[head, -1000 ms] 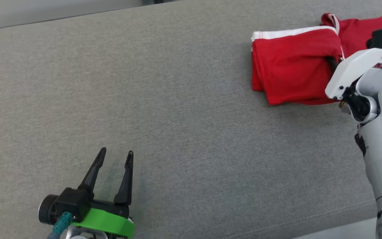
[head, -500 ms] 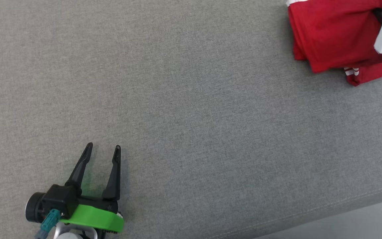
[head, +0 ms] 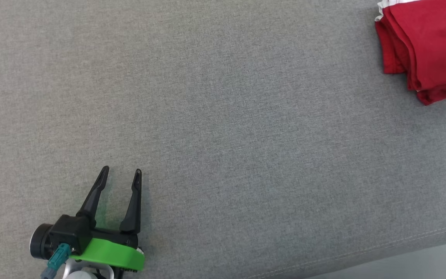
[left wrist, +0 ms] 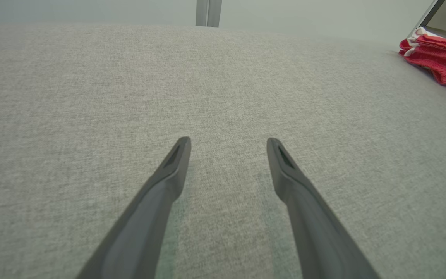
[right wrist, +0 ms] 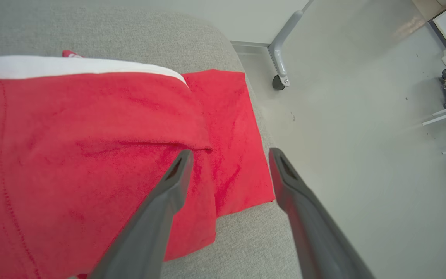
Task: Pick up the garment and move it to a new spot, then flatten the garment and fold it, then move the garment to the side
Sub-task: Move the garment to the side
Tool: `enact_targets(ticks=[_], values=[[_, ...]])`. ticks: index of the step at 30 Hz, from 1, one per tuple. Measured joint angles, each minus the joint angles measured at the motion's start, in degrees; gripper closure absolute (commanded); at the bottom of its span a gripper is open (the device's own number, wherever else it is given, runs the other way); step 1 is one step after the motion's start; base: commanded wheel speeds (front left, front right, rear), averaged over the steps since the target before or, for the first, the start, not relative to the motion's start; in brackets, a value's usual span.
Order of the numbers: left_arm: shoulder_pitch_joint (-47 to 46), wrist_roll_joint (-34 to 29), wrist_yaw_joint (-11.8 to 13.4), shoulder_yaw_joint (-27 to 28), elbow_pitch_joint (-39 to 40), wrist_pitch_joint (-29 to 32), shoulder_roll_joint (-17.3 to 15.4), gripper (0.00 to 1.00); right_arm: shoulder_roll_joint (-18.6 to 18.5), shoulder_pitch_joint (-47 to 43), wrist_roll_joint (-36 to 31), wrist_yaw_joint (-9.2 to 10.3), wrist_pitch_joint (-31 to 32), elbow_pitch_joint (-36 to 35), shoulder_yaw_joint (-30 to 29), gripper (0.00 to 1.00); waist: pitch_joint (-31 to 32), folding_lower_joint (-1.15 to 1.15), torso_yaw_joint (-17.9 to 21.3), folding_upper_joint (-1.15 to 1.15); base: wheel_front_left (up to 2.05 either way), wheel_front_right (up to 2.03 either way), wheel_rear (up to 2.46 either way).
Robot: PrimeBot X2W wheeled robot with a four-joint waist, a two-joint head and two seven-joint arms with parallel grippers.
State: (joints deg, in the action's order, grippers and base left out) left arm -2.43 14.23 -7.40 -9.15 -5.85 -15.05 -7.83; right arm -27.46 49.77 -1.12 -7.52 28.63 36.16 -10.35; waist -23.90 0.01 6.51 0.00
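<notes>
- Right gripper: hangs just above the folded red garment with fingers spread apart and nothing pinched between them; left finger over the cloth, right finger over the floor past the cushion's end.
- Left gripper: sits low over bare grey cushion near the front edge, toward the left end, fingers also apart and empty; probably kept there to stay out of the work.
- Folded red garment: lies at the far right corner of the cushion, white band along the far side, upper layers stacked on a wider bottom layer. Looks like the set-aside spot, so likely the task's last step, with the parted fingers suiting a let-go.
- Edges: reaches, in its bottom layer, right up to the cushion's right end, with floor directly beyond. Risks a slide off with any nudge rightward.
- Open room: broad bare upholstery between the two grippers, from the front seam to the far edge. Leaves plenty of space to draw back leftward or straight up. Past the far corner, a metal leg with a caster, well apart from the fingers.
</notes>
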Motion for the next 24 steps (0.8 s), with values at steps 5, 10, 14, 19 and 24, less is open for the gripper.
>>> enact_targets(ticks=[5,10,14,19,24], values=[[0.6,0.0,0.0,0.7,-0.4,0.0,0.7,0.00,2.2,-2.2,-2.6,-0.01,-7.0,-1.4,-2.5,0.00,1.3,0.00,-0.2,0.00,0.00,0.00,0.00],[2.4,0.0,0.0,1.8,-0.2,0.0,1.9,0.00,6.3,-7.1,-2.0,-0.02,-15.1,-6.0,-3.0,0.00,4.0,0.00,-0.5,0.00,0.00,0.00,0.00],[3.8,-0.2,0.0,3.2,-0.1,0.0,3.1,0.00,8.9,-13.4,-0.2,-0.02,-21.0,-11.6,-2.5,0.00,7.0,-0.01,-1.0,0.00,0.00,0.00,0.00],[6.6,-0.9,0.1,6.7,-0.6,0.0,4.1,0.00,12.0,-25.0,1.9,-0.02,-28.1,-20.0,-0.8,0.00,11.7,-0.01,-2.2,0.00,0.00,0.00,0.00],[9.4,-1.7,0.6,9.0,-1.5,0.0,4.7,0.00,17.6,-37.6,1.6,-0.02,-35.1,-25.1,0.4,0.00,16.3,-0.01,-3.8,0.00,0.00,0.00,0.00]])
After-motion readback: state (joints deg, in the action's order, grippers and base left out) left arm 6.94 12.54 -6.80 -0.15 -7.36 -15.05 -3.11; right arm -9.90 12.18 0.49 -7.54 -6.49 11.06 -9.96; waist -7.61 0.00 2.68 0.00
